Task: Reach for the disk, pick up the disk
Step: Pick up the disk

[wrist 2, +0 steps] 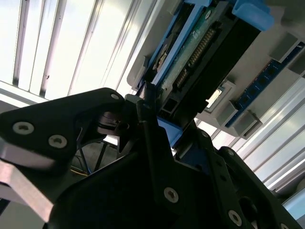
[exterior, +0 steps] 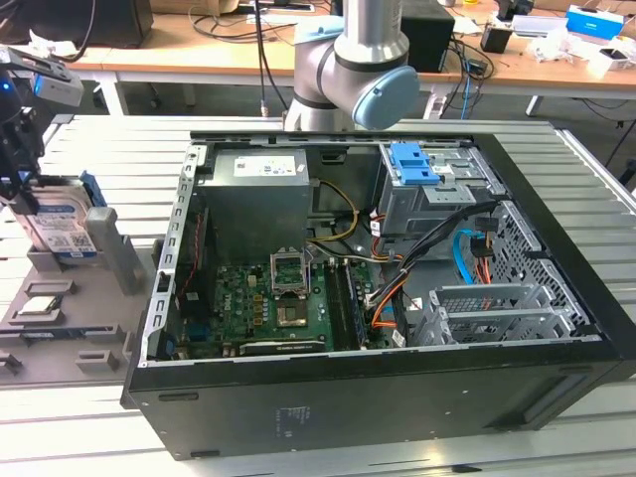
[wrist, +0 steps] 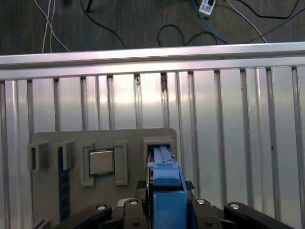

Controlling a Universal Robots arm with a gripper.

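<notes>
Desk (exterior: 109, 149): slatted aluminium top carrying an open computer case and a grey tray; further desks (exterior: 199, 55) with cables and boxes stand behind it
computer case (exterior: 348, 397): black, lying on its side with the panel off, in the middle of the exterior view; a green motherboard (exterior: 268, 308) lies inside, and a grey drive cage with a blue latch (exterior: 415, 164) sits towards the exterior view's right
arm (exterior: 358, 60): silver tube and pale-blue joint cap, behind the case
tray (exterior: 104, 328): grey, moulded with slots and recesses, flat on the desk at the exterior view's left, just beside the case
disk (exterior: 62, 227): stands on edge in a slot of the tray; silver, with the white-and-blue label facing the exterior view and a blue bracket along its sides; in the first wrist view the blue bracket edge (wrist: 166, 183) rises out of the slot towards the camera; in the second wrist view its connector edge (wrist 2: 200, 52) shows
chip (wrist: 101, 162): small, square, silver, flat in a recess of the tray, near the disk's slot and apart from the disk
claw (exterior: 25, 174): at the upper part of the disk, over the tray, black body on both sides of the blue bracket in the first wrist view
claw state: cannot tell whether it grips the disk or stands slack around it
</notes>
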